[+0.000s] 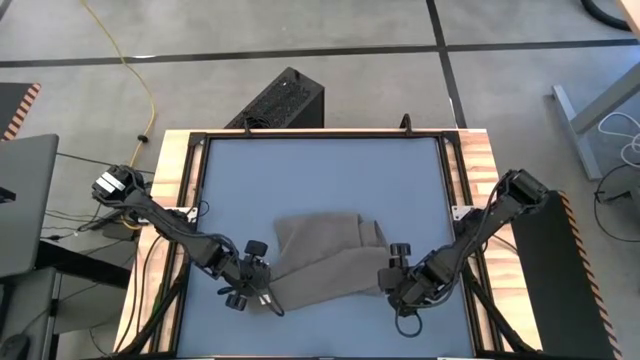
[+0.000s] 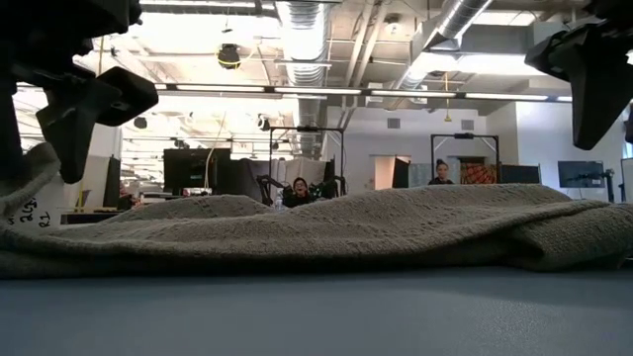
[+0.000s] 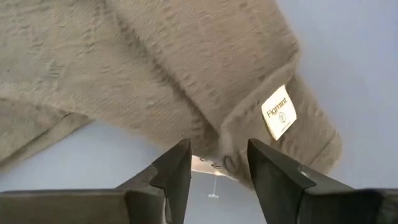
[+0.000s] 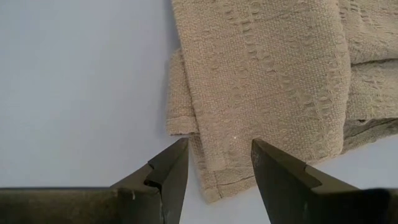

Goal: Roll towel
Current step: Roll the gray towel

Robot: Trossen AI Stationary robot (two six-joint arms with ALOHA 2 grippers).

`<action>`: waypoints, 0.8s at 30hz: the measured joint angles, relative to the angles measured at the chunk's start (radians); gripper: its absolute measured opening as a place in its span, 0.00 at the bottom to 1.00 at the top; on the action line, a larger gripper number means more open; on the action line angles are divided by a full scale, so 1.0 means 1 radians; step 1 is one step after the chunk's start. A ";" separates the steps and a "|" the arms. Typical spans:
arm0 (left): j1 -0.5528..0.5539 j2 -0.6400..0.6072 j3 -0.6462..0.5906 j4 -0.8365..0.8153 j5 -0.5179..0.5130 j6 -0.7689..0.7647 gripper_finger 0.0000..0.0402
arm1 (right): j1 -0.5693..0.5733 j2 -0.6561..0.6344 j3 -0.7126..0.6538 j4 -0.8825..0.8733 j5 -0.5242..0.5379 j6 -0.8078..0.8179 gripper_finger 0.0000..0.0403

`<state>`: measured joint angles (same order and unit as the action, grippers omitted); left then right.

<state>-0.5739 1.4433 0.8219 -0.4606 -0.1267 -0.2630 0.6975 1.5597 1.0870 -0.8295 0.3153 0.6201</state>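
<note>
The taupe towel (image 1: 325, 255) lies rumpled and partly folded over on the blue-grey table mat (image 1: 320, 170), toward the near edge. Its white tag (image 3: 277, 112) sits at the near left corner. My left gripper (image 1: 265, 295) hangs open at that corner, and the corner's edge (image 3: 217, 163) shows just past its fingertips (image 3: 219, 149). My right gripper (image 1: 392, 288) stands open over the towel's near right corner (image 4: 214, 177), fingers apart (image 4: 219, 149). In the low view both grippers hang above the cloth (image 2: 326, 227).
Wooden boards and a black frame (image 1: 455, 170) border the mat. A black box (image 1: 285, 100) stands on the floor beyond the far edge. The far half of the mat is bare. People (image 2: 297, 190) sit in the room behind the table.
</note>
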 joint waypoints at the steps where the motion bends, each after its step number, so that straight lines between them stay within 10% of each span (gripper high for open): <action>1: 0.000 0.000 0.000 0.004 0.010 0.000 0.37 | 0.000 0.000 0.000 0.000 0.000 0.000 0.50; 24: -0.002 0.000 0.000 0.007 0.115 -0.025 0.01 | 0.003 0.000 -0.011 0.002 -0.008 0.000 0.50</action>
<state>-0.5761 1.4433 0.8219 -0.4538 -0.0114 -0.2880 0.7006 1.5597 1.0764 -0.8278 0.3073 0.6205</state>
